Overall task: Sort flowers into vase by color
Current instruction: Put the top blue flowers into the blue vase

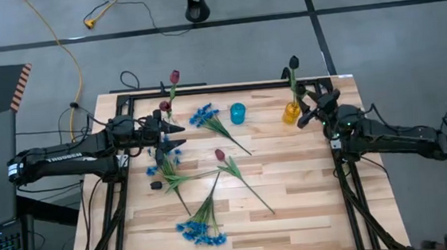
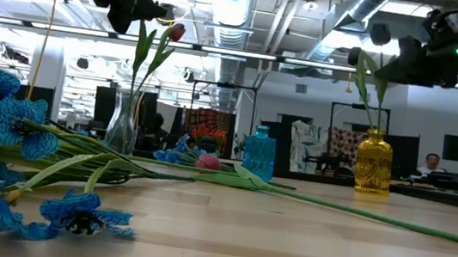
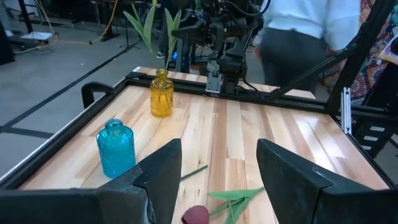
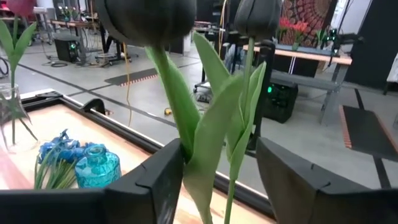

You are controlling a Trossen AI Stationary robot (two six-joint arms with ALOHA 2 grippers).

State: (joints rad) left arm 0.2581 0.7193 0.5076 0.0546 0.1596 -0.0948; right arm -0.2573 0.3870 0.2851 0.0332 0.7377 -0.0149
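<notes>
My right gripper is open beside the yellow vase at the table's far right. Two near-black tulips stand with their stems in that vase, and their stems and leaves rise between my open fingers. I cannot tell whether a leaf touches a finger. My left gripper is open and empty at the far left, above the table. A red tulip bud lies below it. Red tulips stand in a clear glass vase. Blue bunches and a red tulip lie on the table.
A blue glass vase stands at the far middle, with a blue bunch lying beside it. Another blue bunch lies under the left arm. A black frame runs along the table's far edge. A person stands beyond the right side.
</notes>
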